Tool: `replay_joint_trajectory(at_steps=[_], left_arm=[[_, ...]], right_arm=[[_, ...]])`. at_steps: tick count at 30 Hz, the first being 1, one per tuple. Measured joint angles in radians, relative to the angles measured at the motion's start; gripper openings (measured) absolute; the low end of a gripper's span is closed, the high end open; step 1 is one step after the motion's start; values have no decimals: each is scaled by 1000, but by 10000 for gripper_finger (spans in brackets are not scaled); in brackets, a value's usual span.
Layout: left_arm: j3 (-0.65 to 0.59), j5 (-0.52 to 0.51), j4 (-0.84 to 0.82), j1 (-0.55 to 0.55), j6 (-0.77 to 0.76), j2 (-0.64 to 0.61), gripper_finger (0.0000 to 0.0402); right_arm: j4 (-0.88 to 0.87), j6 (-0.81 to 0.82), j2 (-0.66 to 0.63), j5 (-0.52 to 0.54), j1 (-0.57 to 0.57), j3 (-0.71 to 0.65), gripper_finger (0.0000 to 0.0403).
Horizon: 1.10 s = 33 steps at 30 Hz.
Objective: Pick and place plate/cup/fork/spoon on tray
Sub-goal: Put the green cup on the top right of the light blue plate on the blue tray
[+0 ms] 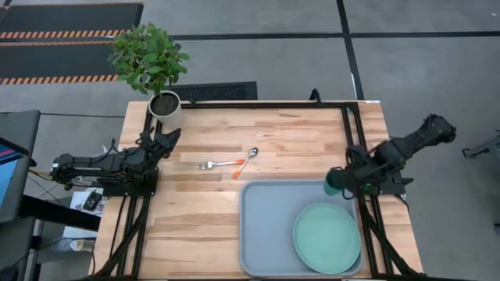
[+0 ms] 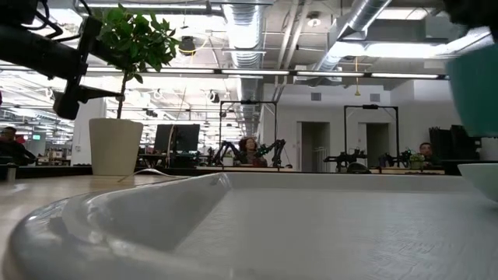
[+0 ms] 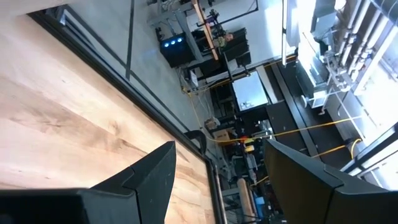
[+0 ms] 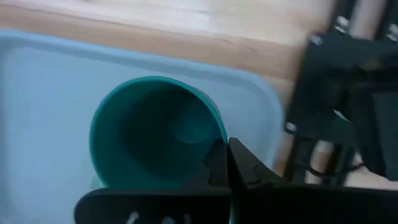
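Observation:
My right gripper (image 1: 342,179) is shut on the dark teal cup (image 1: 335,180) above the far right corner of the pale grey-blue tray (image 1: 266,226). The low view shows the cup (image 2: 475,85) in the air. The mint-green plate (image 1: 326,237) lies flat in the tray's right half. The fork (image 1: 211,165) and the spoon (image 1: 246,160), both with orange handles, lie on the wood just beyond the tray. My left gripper (image 1: 168,139) waits open at the table's left side, near the plant pot, with nothing between its fingers. My right gripper holds the cup by its wall at the rim (image 4: 211,146), one finger (image 4: 214,163) inside the cup and the other outside. The fingers come from above, pointing down. The cup hangs mouth up, lifted clear above the tray's corner (image 4: 261,99).
A white pot (image 1: 165,104) with a leafy plant stands at the table's far left corner. A black frame rail (image 1: 348,133) runs along the right side. Bare wood lies left of the tray. People sit in the room beyond the table.

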Motion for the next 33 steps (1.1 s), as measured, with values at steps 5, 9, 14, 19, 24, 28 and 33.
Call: replay_joint_trajectory(at_steps=[5,9,14,19,24,28,33], left_arm=[[0,-15,-21,0,-13,0,231],[0,-20,-22,0,-16,0,231],[0,-20,-21,0,-12,0,231],[0,-20,-21,0,-13,0,231],[0,-20,-21,0,-12,0,231],[0,-20,-23,0,-7,0,231],[0,-20,-26,0,-7,0,231]], right_arm=[[17,188,-43,-13,115,-115,0],[34,281,-66,-9,158,-182,0],[83,337,-83,-1,176,-259,0],[127,334,-84,0,173,-311,0],[125,331,-83,0,173,-312,1],[106,334,-83,1,173,-312,1],[107,334,-83,2,173,-312,5]])
